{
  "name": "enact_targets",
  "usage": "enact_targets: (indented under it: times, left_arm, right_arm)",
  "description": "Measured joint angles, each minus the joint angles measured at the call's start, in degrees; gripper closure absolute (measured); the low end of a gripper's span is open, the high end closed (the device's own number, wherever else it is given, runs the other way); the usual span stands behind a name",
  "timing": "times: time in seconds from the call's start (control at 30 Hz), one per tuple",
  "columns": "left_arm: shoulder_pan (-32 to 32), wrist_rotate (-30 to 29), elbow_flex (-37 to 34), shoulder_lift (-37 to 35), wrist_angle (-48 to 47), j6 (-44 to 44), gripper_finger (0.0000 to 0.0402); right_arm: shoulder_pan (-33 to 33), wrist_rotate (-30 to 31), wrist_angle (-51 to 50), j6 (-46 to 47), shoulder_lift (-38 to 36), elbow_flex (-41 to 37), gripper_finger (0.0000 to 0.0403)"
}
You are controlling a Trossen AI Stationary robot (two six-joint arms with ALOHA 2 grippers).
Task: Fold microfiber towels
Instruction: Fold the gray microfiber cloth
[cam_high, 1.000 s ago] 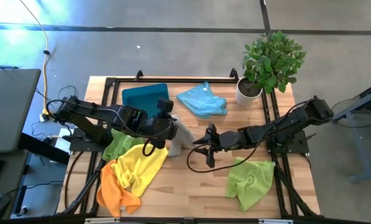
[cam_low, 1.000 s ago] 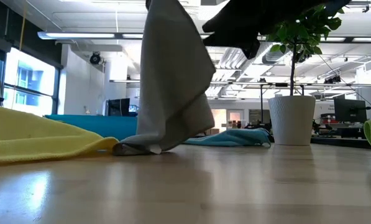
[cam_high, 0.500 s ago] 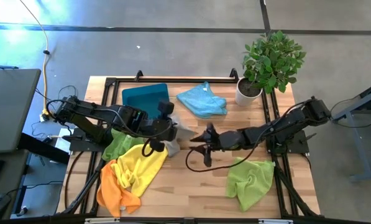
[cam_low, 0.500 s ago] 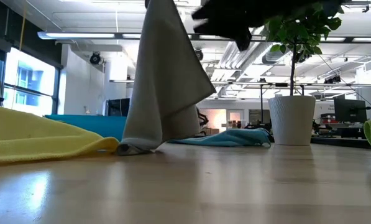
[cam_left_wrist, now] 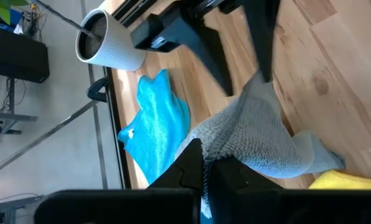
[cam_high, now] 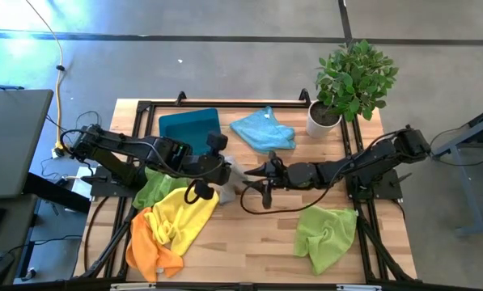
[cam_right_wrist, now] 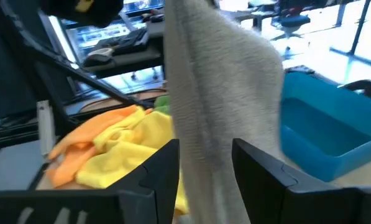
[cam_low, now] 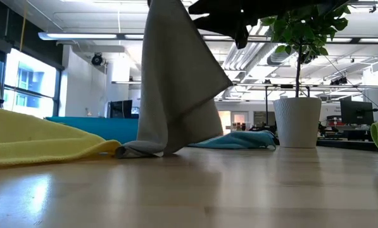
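My left gripper (cam_high: 222, 168) is shut on a grey towel (cam_low: 176, 82) and holds it up over the table's middle. It also shows in its own wrist view (cam_left_wrist: 204, 169). My right gripper (cam_high: 255, 175) is open at the towel's right side. In the right wrist view (cam_right_wrist: 205, 165) the hanging grey towel (cam_right_wrist: 216, 81) stands between the two open fingers. A yellow towel (cam_high: 184, 214), an orange towel (cam_high: 148, 246) and a lime green towel (cam_high: 154, 187) lie heaped at the left. A light blue towel (cam_high: 263, 131) lies at the back. Another lime green towel (cam_high: 326, 234) lies front right. My left gripper pinches the grey towel's top end (cam_left_wrist: 221, 144) between its two shut fingers, coming from above. The towel hangs below the fingers in loose folds, and its lower end (cam_low: 141, 151) rests on the table. My right gripper's fingers (cam_right_wrist: 260, 171) flank the towel's hanging edge; I cannot tell whether they touch it.
A teal plastic tray (cam_high: 186, 125) stands at the back left. A potted plant in a white pot (cam_high: 324, 120) stands at the back right. Bare wood (cam_high: 249, 242) lies along the front middle of the table.
My right gripper has gone toward the table's left and a little toward the far edge, up to the hanging grey towel, still open. The towel's hanging side has swung and spread a little toward the right; its lower end stays on the table.
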Motion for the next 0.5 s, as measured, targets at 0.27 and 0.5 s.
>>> enact_targets:
  times: [0.27, 0.5]
  left_arm:
    - [0.0, -0.8, 0.0, 0.0, 1.6, 0.0, 0.0401]
    - [0.0, -1.1, 0.0, 0.0, 2.9, 0.0, 0.0401]
  right_arm:
    - [-0.2, -1.0, -1.5, 0.4, 0.0, 0.0, 0.0261]
    - [-0.2, -0.9, -4.6, 0.4, 0.0, 0.0, 0.0261]
